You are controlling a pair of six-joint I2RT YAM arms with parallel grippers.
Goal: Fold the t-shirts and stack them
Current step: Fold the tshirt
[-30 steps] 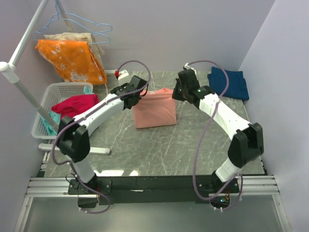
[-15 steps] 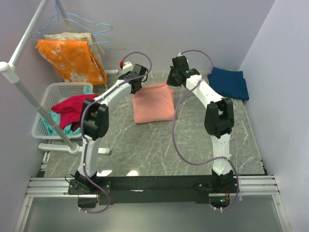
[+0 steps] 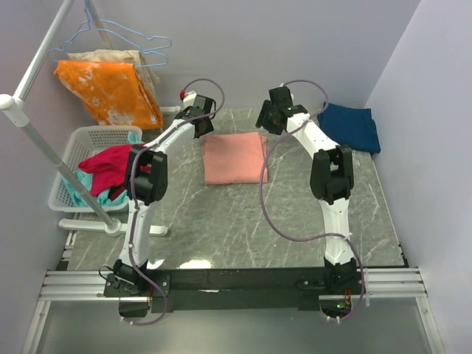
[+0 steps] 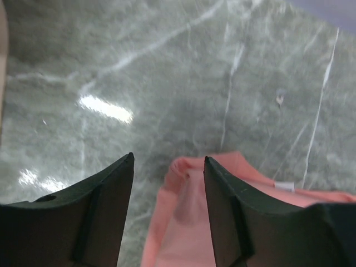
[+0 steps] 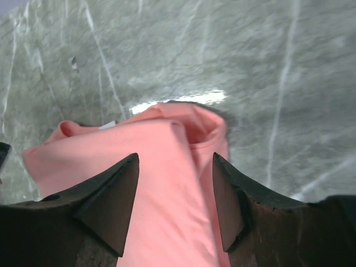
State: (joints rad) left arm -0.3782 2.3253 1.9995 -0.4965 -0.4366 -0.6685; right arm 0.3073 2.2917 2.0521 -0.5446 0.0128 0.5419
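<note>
The salmon-pink t-shirt (image 3: pixel 234 157) lies folded into a rectangle on the marble table, toward the back middle. My left gripper (image 3: pixel 203 118) hovers open over its far left corner; in the left wrist view that pink corner (image 4: pixel 189 222) lies on the table between the spread jaws (image 4: pixel 168 167), which do not touch it. Over the far right corner my right gripper (image 3: pixel 270 118) is open too, with the pink fold (image 5: pixel 167 183) lying loose under the gap (image 5: pixel 175 161). The dark navy t-shirt (image 3: pixel 352 127) sits folded at the back right corner.
A white basket (image 3: pixel 77 158) holding a magenta-red garment (image 3: pixel 110 162) stands left of the table. An orange blotched cloth (image 3: pixel 110 88) hangs on a rack (image 3: pixel 29 81) at the back left. Purple cables (image 3: pixel 280 214) loop over the table (image 3: pixel 243 228).
Both grippers carried the pink shirt's far edge toward the back, laid it flat and opened, letting it go. Both arms now stretch straight toward the back.
</note>
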